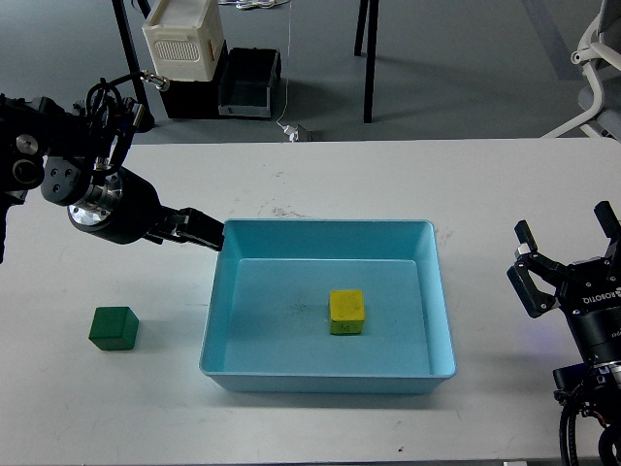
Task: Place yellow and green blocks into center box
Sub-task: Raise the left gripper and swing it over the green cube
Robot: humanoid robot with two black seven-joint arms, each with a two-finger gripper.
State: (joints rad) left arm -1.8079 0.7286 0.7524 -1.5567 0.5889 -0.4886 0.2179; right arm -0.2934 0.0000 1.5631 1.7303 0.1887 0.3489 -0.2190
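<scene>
1. Head view: the small bright yellow cube (346, 311) already lies on the floor of the large shallow light-blue plastic tray (330, 372).
2. 1 block remains: the small dark green cube (114, 327) sits on the white desk (388, 184), left of the tray.
3. It looks light and rigid with flat faces; pinching 2 opposite sides should hold.
4. Left hand (199, 231) near the tray's corner: I cannot tell its state. Right hand (568, 248) is released, empty.

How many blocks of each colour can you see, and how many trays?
Yellow block: 1, inside the blue tray
Green block: 1, on the table left of the tray
Blue tray: 1
Total: 3 things
</scene>
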